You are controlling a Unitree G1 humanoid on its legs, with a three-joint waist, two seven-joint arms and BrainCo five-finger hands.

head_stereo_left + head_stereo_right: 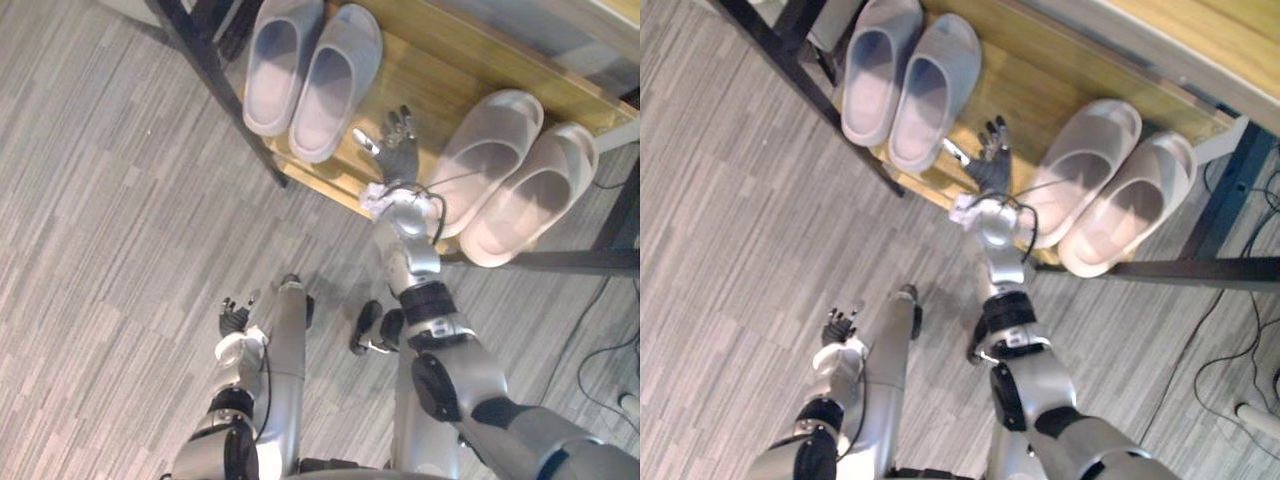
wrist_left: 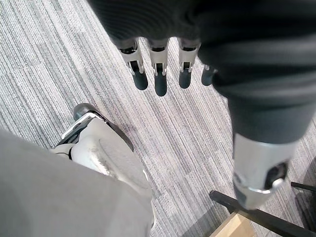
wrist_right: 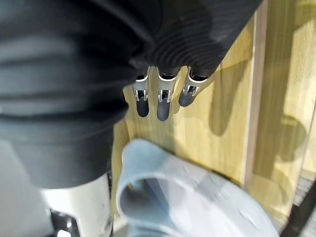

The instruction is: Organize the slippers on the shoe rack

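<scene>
Two pairs of pale slippers stand on the wooden shoe rack shelf (image 1: 430, 85). The grey-blue pair (image 1: 312, 70) is at the shelf's left, the whitish pair (image 1: 510, 175) at its right. My right hand (image 1: 397, 140) hovers over the bare wood between the two pairs, fingers straight and holding nothing; its wrist view shows the fingers (image 3: 163, 101) above the shelf beside a grey-blue slipper (image 3: 197, 197). My left hand (image 1: 234, 318) hangs low over the carpet, relaxed and empty, as seen by its fingers (image 2: 159, 74) in the left wrist view.
The rack has black metal legs (image 1: 215, 80) and a black bar (image 1: 560, 260) along the lower right. Grey striped carpet (image 1: 100, 220) covers the floor in front of the rack. Cables lie on the floor at the far right (image 1: 610, 370).
</scene>
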